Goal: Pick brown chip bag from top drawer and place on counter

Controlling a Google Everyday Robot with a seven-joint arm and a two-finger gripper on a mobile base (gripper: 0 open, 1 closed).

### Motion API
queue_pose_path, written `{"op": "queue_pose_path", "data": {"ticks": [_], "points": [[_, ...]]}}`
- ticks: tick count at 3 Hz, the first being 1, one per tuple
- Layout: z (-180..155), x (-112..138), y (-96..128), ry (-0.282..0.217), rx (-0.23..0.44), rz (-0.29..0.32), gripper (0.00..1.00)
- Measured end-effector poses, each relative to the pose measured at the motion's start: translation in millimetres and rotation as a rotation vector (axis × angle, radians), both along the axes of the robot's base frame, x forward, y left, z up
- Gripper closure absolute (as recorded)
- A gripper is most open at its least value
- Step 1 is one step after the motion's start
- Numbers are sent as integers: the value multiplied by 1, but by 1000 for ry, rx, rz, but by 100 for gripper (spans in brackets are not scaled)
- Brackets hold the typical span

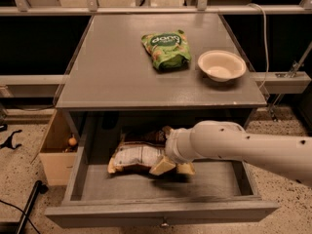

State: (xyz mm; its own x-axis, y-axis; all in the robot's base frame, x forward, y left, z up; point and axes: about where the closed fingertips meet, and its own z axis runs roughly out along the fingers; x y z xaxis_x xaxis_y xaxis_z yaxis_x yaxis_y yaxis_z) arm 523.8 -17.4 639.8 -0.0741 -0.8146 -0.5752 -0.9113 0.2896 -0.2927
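The brown chip bag [135,156] lies flat in the open top drawer [161,212], a little left of the middle, white label panel up. My gripper [165,148] reaches in from the right on a white arm and sits low over the bag's right end. It is open, with one cream finger behind the bag and one finger [162,166] in front of it. The bag's right end is hidden by the wrist. The counter [112,77] is the grey top above the drawer.
A green bag [166,49] and a white bowl [221,65] sit on the back right of the counter. A tan cardboard box [56,155] stands on the floor left of the drawer. A black cable and bracket lie on the floor at the left.
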Motion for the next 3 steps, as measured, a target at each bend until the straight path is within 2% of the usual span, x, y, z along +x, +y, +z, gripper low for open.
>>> {"op": "queue_pose_path", "data": {"ticks": [1,2,3], "points": [[-21,9,2,32,-33,-5,21],[-23,11,3,35,-37,-4,38],[-23,11,3,35,-37,-4,61]]}}
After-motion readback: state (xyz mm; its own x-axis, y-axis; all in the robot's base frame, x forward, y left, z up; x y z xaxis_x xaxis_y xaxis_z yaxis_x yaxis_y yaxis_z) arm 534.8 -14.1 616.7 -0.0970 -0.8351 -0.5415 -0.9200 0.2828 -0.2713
